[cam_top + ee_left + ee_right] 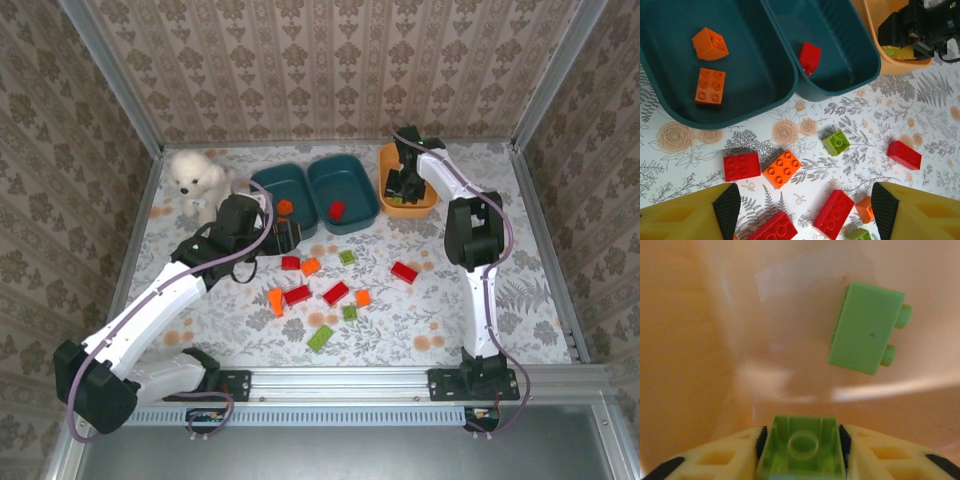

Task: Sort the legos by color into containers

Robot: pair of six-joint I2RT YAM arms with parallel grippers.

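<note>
Hanging at lower centre, a green brick (803,450) is gripped by the right gripper (802,437) above the floor of the orange tray (690,340).

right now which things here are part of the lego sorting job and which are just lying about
Part of the job:
- loose legos
- left teal tray
- right teal tray
- orange tray
- green lego in the right pincer

Just lying about:
- white plush dog
</note>
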